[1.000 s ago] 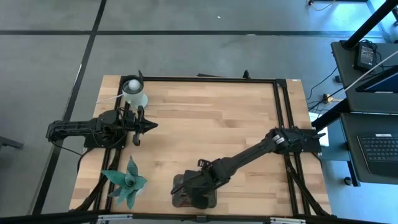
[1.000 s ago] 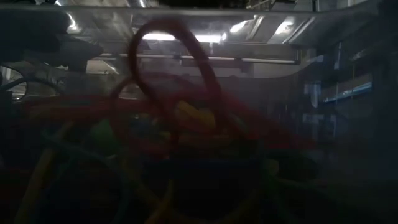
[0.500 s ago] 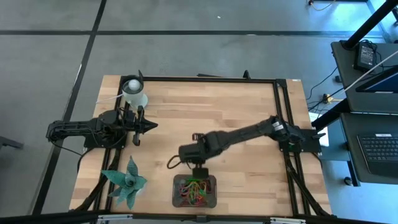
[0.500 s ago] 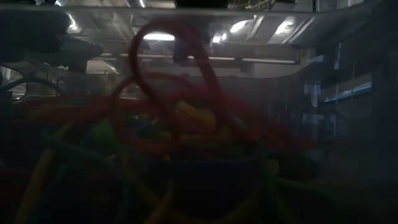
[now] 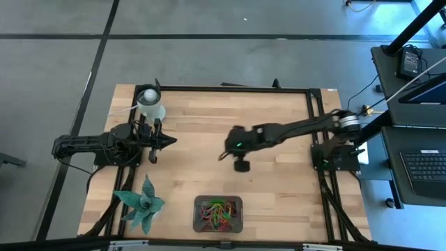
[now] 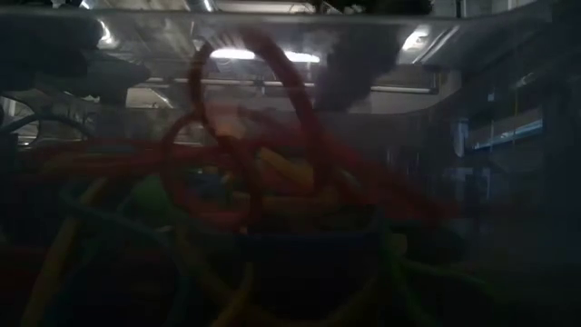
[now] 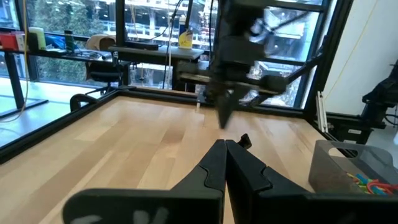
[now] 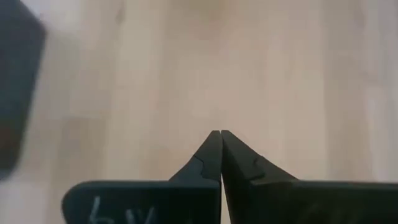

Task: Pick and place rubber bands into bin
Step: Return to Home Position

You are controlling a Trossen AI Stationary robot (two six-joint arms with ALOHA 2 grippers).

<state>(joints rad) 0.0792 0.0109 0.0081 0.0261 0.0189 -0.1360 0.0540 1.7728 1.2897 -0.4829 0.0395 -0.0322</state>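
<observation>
A: Where are the rubber bands (image 5: 217, 212)?
B: Heaped inside the bin (image 5: 197, 213).
A: And the right end effector (image 5: 224, 155)?
B: Well apart from the bin, over the surface (image 5: 279, 195) — fingers pressed together, empty. Farther from the bin, the left end effector (image 5: 171, 140) is likewise closed on nothing.

Rubber bands (image 5: 217, 211) lie in the bin (image 5: 198, 213); right pincer (image 5: 231, 146) hovers apart

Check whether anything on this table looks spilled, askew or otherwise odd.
Nothing stands out. The rubber bands lie heaped inside the bin, with none seen loose on the table. The lamp and the plant stand near the left arm. Both arms' jaws are shut and empty, the right arm above mid-table.
</observation>
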